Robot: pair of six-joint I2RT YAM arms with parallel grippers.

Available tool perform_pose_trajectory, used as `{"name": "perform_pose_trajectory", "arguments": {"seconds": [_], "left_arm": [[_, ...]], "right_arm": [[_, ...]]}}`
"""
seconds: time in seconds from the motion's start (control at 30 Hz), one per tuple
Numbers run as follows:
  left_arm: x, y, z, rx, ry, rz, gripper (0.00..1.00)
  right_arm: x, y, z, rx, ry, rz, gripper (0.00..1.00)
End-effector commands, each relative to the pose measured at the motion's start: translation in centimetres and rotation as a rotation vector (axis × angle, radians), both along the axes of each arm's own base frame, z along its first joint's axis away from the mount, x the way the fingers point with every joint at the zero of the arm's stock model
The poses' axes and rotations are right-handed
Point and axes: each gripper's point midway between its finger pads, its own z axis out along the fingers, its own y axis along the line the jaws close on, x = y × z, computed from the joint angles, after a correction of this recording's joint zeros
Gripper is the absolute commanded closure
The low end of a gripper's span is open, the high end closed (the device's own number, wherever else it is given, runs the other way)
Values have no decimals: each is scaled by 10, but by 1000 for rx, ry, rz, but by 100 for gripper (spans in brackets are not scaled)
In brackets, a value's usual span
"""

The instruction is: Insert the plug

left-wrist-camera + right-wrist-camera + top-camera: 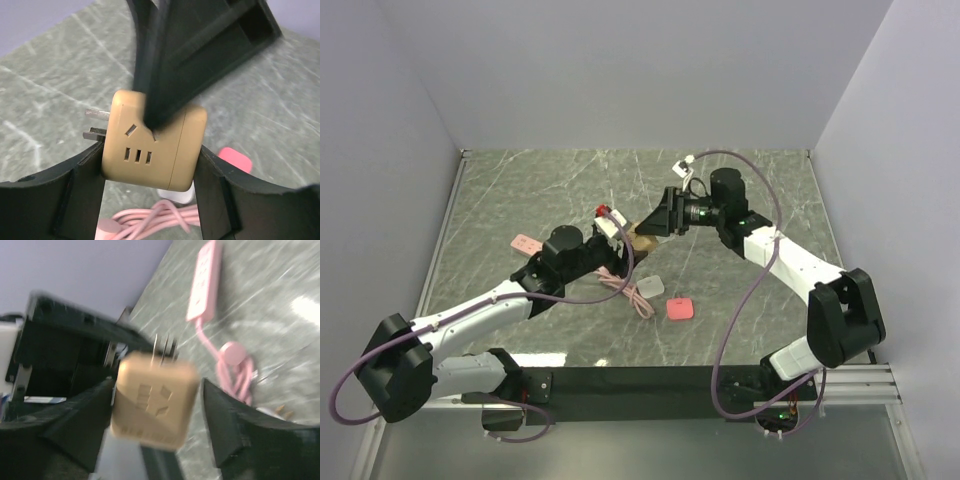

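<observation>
The marble table (520, 190) carries the pale-pink power strip (525, 243) at the left. The left gripper (148, 167) pinches the tan cube adapter (150, 142) by its sides. The right gripper (156, 405) straddles the adapter, fingers spread. The coral plug (680, 309) lies flat near the front, apart from both.

The table (520, 180) lies open along its far edge and into both far corners, and also to the right of the plug (680, 309) toward the near right corner. At the centre, the left gripper (150, 167), the right gripper (653, 225) and the tan cube (150, 145) crowd together. The cord coil (625, 290) lies just on their near side and the power strip (527, 244) toward the left edge.
</observation>
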Motion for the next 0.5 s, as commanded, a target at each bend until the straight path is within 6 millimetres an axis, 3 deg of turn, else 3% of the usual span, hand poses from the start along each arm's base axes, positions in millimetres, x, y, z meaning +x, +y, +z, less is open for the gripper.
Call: {"name": "perform_pose_trajectory", "arguments": {"seconds": [0.0, 0.07, 0.1, 0.27, 0.3, 0.37, 0.4, 0.43, 0.47], "left_arm": [[-21, -19, 31, -88, -7, -132, 99], [-26, -22, 31, -93, 1, -160, 99], [-26, -22, 31, -96, 0, -166, 99], [-14, -19, 24, -89, 45, -94, 99], [-9, -17, 24, -95, 65, -67, 99], [1, -13, 26, -116, 102, -42, 99], [2, -14, 28, -155, 149, -44, 99], [10, -10, 32, -178, 167, -22, 99], [14, -7, 34, -197, 192, -6, 99]], "right_arm": [[33, -18, 55, 33, -286, -136, 18], [43, -25, 61, 19, -314, -178, 17], [45, -27, 66, 26, -331, -191, 4], [52, -51, 83, 33, -429, -298, 3], [45, -57, 93, 33, -470, -323, 3], [46, -69, 85, -41, -539, -388, 3], [33, -72, 97, -32, -602, -389, 3], [28, -75, 84, -65, -632, -393, 3], [22, -76, 84, -69, -665, -391, 3]]}}
